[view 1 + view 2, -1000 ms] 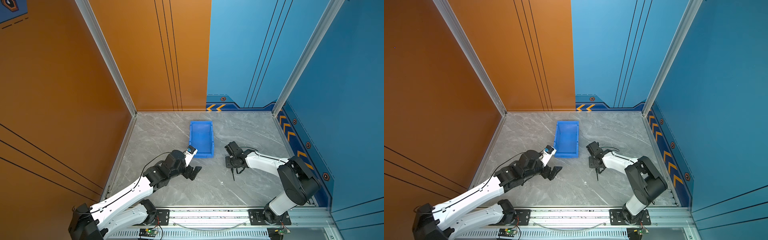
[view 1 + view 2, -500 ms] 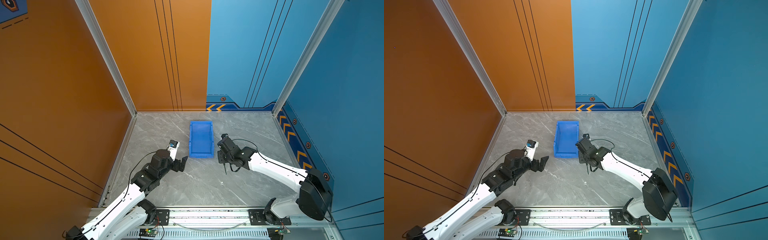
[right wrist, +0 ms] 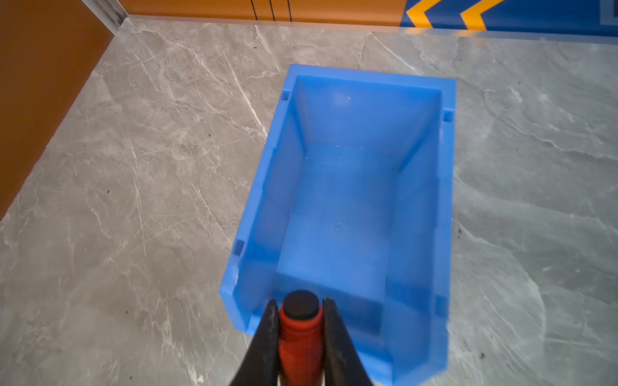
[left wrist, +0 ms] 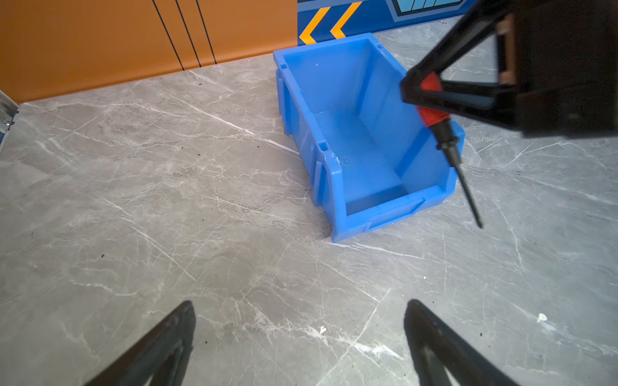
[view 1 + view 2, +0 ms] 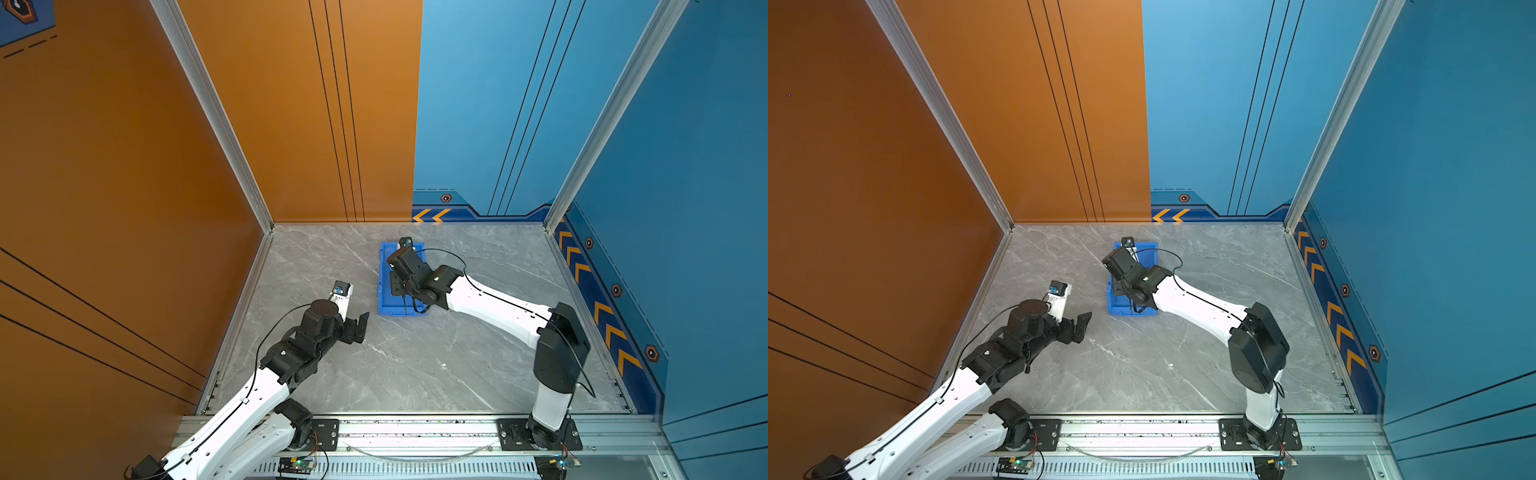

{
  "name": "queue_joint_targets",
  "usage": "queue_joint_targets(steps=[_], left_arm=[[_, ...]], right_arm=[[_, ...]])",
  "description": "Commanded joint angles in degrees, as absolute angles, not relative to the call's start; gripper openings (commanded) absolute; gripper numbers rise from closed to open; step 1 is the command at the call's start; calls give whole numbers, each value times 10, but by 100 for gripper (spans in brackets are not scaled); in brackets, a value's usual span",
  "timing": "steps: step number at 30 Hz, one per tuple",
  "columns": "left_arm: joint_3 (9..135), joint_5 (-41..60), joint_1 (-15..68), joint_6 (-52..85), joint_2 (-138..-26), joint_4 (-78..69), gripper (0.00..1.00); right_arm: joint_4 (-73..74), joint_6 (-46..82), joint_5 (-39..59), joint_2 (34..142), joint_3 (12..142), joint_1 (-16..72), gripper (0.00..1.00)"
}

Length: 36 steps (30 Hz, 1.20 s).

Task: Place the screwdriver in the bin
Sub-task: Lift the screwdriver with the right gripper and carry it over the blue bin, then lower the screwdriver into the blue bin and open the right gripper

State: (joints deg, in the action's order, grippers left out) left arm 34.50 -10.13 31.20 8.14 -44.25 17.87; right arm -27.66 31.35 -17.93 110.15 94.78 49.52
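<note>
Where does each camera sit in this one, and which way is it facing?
Top views: high above the front rail, facing down at the grey table; the left arm and right arm show in both.
Left wrist: on the left arm, facing the bin from its low front; own left pincer open.
Right wrist: on the right arm, looking down into the bin; own right pincer shut on the screwdriver.
Shared: both wrist views show bin, screwdriver and right pincer.
</note>
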Motion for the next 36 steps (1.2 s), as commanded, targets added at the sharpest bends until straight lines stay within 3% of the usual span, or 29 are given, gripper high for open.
queue_joint_targets(steps=[1,17,36], left_arm=[[350,-133,320,94,-424,217,98],[344,-147,337,91,-412,221,98],[340,-139,337,89,-410,207,98]], right_arm=[[-280,296,-176,1149,1004,477,0],[-280,316,-156,1309,1154,418,0],[-280,331,-159,1389,1177,408,1]])
